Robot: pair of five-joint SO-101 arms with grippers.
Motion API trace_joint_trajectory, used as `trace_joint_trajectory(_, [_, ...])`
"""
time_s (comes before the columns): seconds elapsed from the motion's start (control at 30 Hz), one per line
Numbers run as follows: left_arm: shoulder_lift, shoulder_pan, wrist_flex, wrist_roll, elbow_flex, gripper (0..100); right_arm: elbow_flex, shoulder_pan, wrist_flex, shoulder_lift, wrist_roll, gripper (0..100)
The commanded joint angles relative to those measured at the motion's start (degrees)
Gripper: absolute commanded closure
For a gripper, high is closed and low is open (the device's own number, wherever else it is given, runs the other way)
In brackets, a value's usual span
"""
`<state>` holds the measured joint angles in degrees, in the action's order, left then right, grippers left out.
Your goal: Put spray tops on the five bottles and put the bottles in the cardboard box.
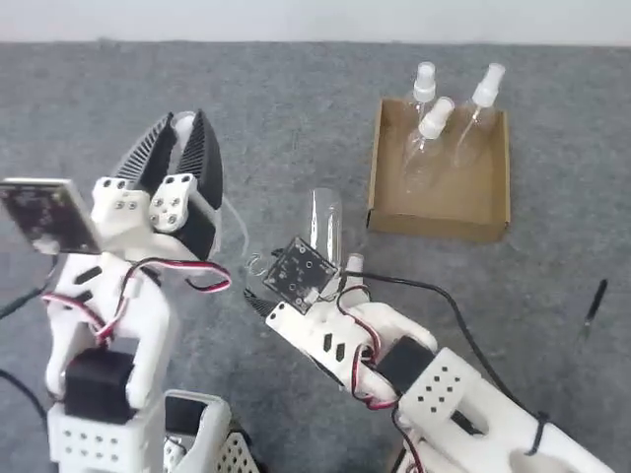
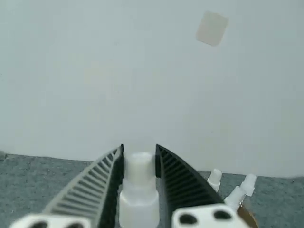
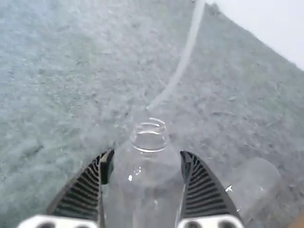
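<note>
The left gripper, ribbed and black, pinches a white plastic spray top; the right gripper clamps a clear round bottle.

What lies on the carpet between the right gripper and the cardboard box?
One clear bottle, apart from the box; the high view shows it.

spray top: base cut off | bottle: body cut off

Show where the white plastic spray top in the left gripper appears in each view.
High view: white plastic spray top in the left gripper, upper left.
Left wrist view: clamped in that gripper.
Right wrist view: its thin tube, near the clear bottle's mouth.
Shared landmark: brown cardboard box, high and left wrist views.
</note>
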<state>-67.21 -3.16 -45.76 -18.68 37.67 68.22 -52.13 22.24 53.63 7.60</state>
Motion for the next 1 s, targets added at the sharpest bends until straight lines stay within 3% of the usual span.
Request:
trace_joint_trajectory(0.0, [-1.32, -0.26, 0.18, -2.9, -0.75, 99, -0.62, -0.31, -1.45, 2.86, -0.44, 99.3])
trace_joint_trajectory(0.57, [-1.41, -0.26, -6.68, -3.43, -6.9, 99, -0.44, -0.31, -1.36, 2.77, -0.53, 99.3])
trace_joint_trajectory(0.87, [-1.05, -4.04, -6.15, -3.34, -4.7, 99, -0.44, -0.31, -1.36, 2.77, -0.53, 99.3])
trace_joint_trajectory(0.97, [-0.97, -4.04, -2.73, -3.25, -4.26, 99, -0.18, -0.31, -1.36, 2.86, -0.53, 99.3])
